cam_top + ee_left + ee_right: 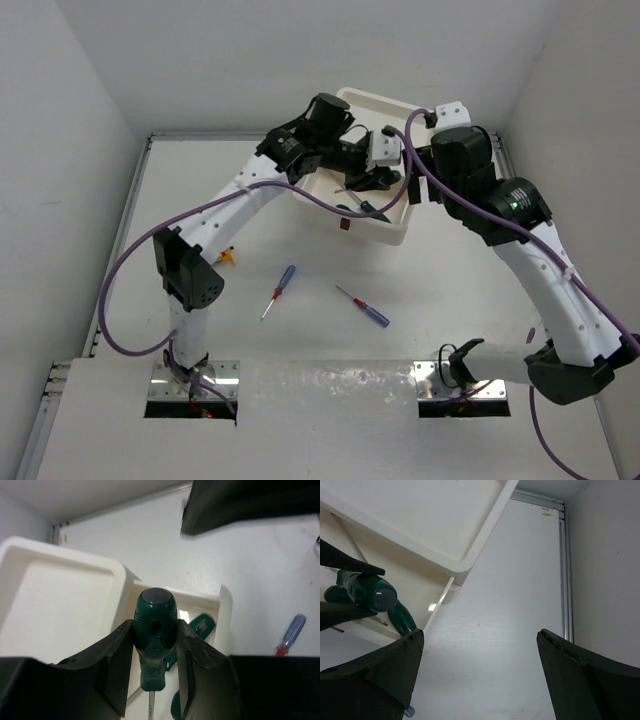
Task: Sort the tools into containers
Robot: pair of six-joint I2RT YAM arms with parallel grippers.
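My left gripper (pixel 154 645) is shut on the dark green handle of a screwdriver (pixel 155 615) and holds it over the open white box. Two more dark green handles (pixel 201 625) lie in that box. In the top view the left gripper (pixel 360 183) is over the open box (pixel 385 232). My right gripper (pixel 480 645) is open and empty over bare table, just right of the box (pixel 420 510). It sees the held green handle (pixel 372 594). Two blue-handled screwdrivers (pixel 284 281) (pixel 374 314) lie on the table.
A small yellow object (pixel 228 258) lies on the table left of the screwdrivers. White walls enclose the table on the left, back and right, with a metal rail (pixel 564 570) along the right edge. The right arm (pixel 520 215) stands beside the box.
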